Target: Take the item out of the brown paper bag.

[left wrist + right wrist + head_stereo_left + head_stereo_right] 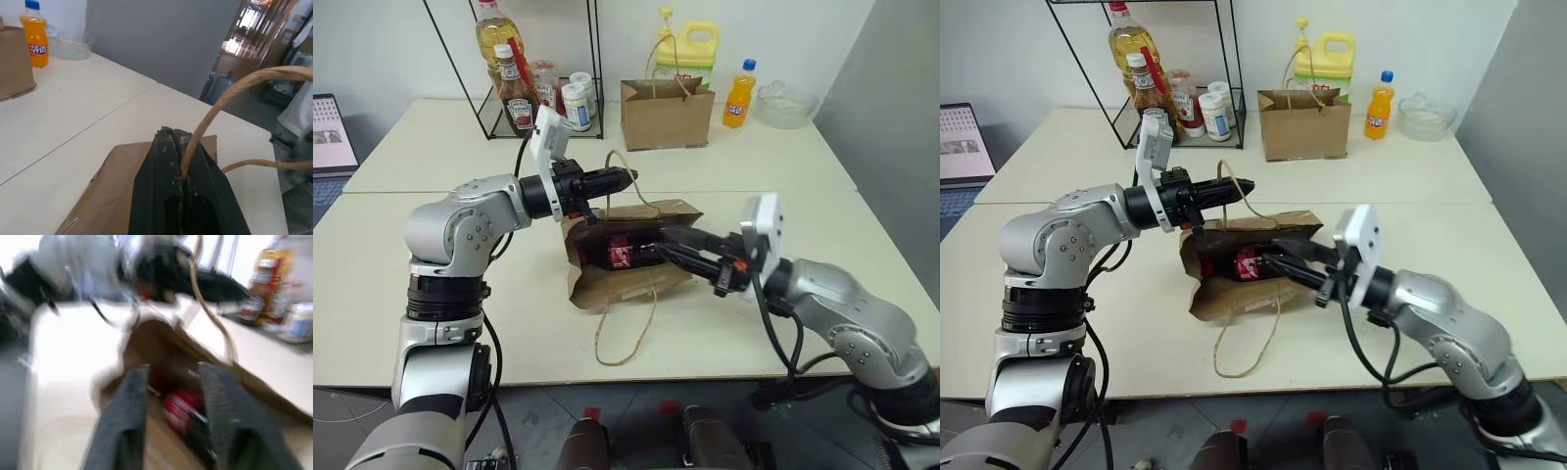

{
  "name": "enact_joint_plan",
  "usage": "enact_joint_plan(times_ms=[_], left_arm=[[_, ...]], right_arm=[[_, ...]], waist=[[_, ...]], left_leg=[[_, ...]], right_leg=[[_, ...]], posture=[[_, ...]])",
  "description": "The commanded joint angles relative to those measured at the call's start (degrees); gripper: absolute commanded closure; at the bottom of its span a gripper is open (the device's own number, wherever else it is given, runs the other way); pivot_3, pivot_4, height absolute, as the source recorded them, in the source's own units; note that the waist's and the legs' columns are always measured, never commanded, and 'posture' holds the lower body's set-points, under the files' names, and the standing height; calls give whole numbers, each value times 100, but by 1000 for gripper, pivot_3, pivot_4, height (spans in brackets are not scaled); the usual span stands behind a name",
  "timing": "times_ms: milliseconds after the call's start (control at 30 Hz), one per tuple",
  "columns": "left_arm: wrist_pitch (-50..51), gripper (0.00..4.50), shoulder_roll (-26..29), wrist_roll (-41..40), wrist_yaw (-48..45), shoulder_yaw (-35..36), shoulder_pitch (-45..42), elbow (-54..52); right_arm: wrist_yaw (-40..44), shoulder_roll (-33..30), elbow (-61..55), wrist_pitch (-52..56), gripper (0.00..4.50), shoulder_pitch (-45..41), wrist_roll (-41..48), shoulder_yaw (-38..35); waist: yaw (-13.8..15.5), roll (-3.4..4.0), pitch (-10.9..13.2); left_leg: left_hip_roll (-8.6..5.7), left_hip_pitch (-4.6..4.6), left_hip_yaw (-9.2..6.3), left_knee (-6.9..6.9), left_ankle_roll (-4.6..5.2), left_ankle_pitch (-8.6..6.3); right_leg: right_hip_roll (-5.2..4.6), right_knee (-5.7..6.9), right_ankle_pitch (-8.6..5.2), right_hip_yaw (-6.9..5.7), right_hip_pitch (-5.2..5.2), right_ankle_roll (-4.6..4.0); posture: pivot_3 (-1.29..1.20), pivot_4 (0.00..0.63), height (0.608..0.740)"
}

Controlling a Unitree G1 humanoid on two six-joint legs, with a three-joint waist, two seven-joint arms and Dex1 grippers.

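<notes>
The brown paper bag (pixel 626 286) stands creased in the middle of the table, its mouth open upward. Inside it lies the item (pixel 625 253), a dark cola bottle with a red label, which is also seen in the right wrist view (pixel 182 410). My left gripper (pixel 625 178) is shut on the bag's upper twine handle (pixel 215 105) and holds it up above the bag. At the bag's mouth my right gripper (pixel 661 242) points in toward the bottle with its fingers (pixel 128 396) apart. I cannot tell whether they touch it.
A neater brown bag (pixel 666 116), an orange soda bottle (pixel 739 95), a yellow jug (pixel 690 49) and a glass bowl (pixel 785 106) stand at the back. A wire rack (pixel 524 88) with sauce bottles is at the back left. The bag's lower twine loop (pixel 626 338) trails toward the table's front edge.
</notes>
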Motion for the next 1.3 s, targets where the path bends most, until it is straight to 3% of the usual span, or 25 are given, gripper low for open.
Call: enact_joint_plan(times_ms=[33, 267, 367, 600, 833, 933, 1300], left_arm=[[-127, 4500, 42, -1, -84, 30, -217, -44], [-112, 4500, 35, 10, -86, 25, -286, -51], [-75, 4500, 56, -23, -54, 57, -251, -143], [-63, 4500, 63, -56, 46, 114, -146, -261], [-107, 4500, 27, -37, 33, 86, -166, -215], [-149, 4500, -1, -9, 10, 56, -208, -155], [-256, 4500, -24, 38, -27, 14, -278, -39]], right_arm=[[-23, 408, 205, 365, 4485, -263, 78, 197], [622, 1540, 1561, -45, 4485, -772, -1100, 731], [840, 1712, 2158, -407, 4485, -865, -1751, 771], [827, 1175, 2383, -1219, 4485, -741, -3610, 907], [599, 663, 2074, -1101, 4485, -660, -5194, 1416], [695, 625, 2073, -1154, 3915, -718, -5571, 1544], [1365, 352, 2558, -1514, 148, -1391, -7049, 2193]], waist=[[9, 2, 1], [50, 6, 3], [62, 8, 4], [84, 11, 6], [70, 13, 7], [71, 13, 7], [70, 13, 7]], left_leg=[[-2, -5, 1, 0, 0, 0], [-1, -93, 2, 19, 0, 1], [4, -96, -1, 17, 0, 1], [0, -102, 1, 19, -1, 2], [2, -100, 0, 18, -1, 2], [1, -101, 0, 19, -1, 2], [1, -101, 0, 20, -1, 2]], right_leg=[[-1, -1, 0, 1, -5, 0], [4, 29, 2, 3, -106, 2], [9, 29, 3, 0, -110, 1], [3, 27, 3, -2, -110, 2], [6, 29, 3, 0, -112, 2], [5, 28, 3, 0, -111, 2], [5, 27, 3, -1, -111, 2]], posture=[[0, 150, 740], [0, 150, 740], [0, 150, 740], [0, 150, 740], [0, 150, 740], [0, 150, 740], [0, 150, 740]])
